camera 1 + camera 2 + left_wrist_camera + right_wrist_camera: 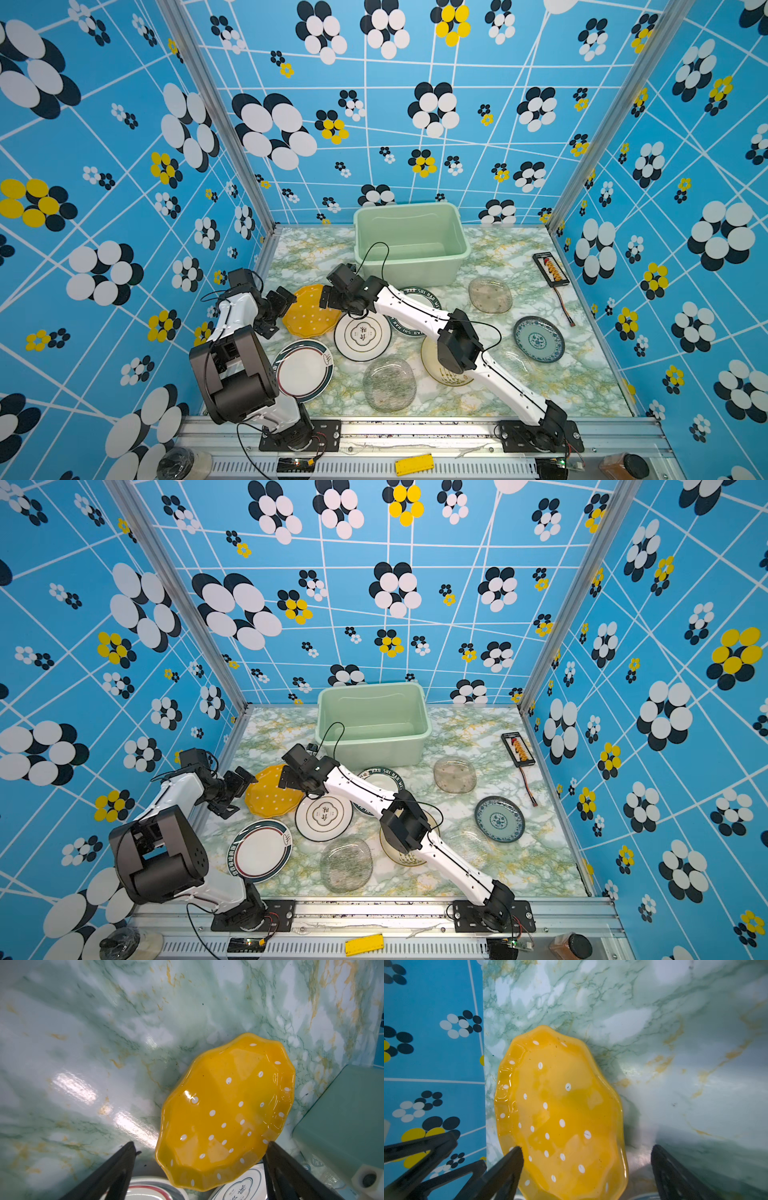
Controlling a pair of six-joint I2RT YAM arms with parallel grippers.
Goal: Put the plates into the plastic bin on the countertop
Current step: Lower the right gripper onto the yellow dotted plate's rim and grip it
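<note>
Hovering both hands over the yellow plate, nothing gripped

So both arms are bunched up at the left of the surface. The left hand has its fingers spread wide. In its wrist view the yellow plate sits between them, one fingertip right at the wavy edge and the other out over bare marble. The right hand reaches in from the other side, spread just as wide, with one fingertip over the plate's rim and the other well clear. Can't tell if either one actually touches it.

In both top views the yellow plate lies on the surface near the left wall, just off the front left corner of the plastic bin, which stands at the back. Its edge overlaps the rim of the white emblem plate.

The other plates are all out on the surface too:
- The green-rimmed plate and the clear glass plate are toward the front.
- The beige plate and the lettered plate are partly under the right arm.
- The smoky plate is near the bin.
- The blue-patterned plate is further right.

A black board lies by the right wall
</note>
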